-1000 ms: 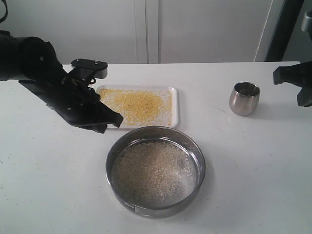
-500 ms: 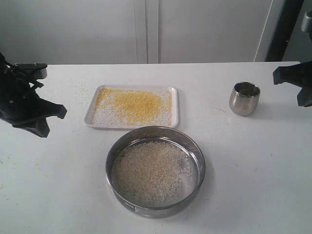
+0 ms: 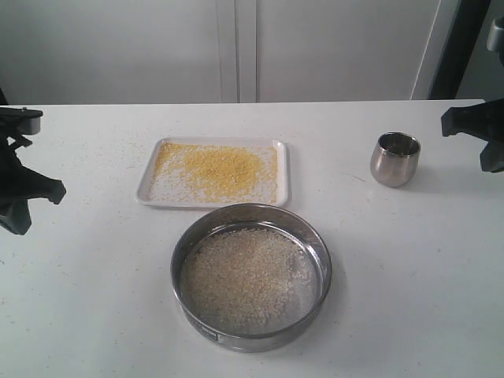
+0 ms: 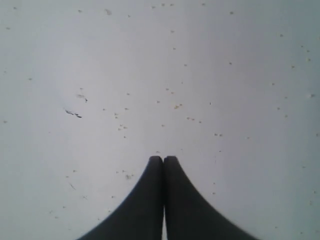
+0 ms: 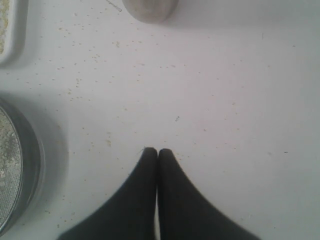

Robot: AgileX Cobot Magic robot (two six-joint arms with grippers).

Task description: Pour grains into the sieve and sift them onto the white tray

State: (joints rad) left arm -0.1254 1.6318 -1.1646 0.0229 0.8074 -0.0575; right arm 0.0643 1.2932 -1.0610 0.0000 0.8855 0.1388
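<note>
Left hand [image 4: 163, 159], jaws together and empty, has retreated from the white tray [image 3: 284, 175] of sifted grains [image 3: 216, 167]; sifting appears complete.

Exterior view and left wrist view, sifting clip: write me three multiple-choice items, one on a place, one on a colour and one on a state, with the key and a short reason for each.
1. Where does the sieve stand?
A. On the white tray
B. On the table, on the camera's side of the tray
C. Beyond the tray, by the back wall

2. What colour are most of the grains lying on the tray?
A. Golden-yellow
B. Black
C. Green

3. How is the left gripper?
A. Open wide over the tray
B. Shut and holding nothing
C. Shut on the sieve's rim

Key:
1 B, the sieve sits on the tabletop just nearer than the tray's near rim.
2 A, a yellow layer covers much of the tray.
3 B, the left wrist view shows the fingertips pressed together over bare table.
</note>
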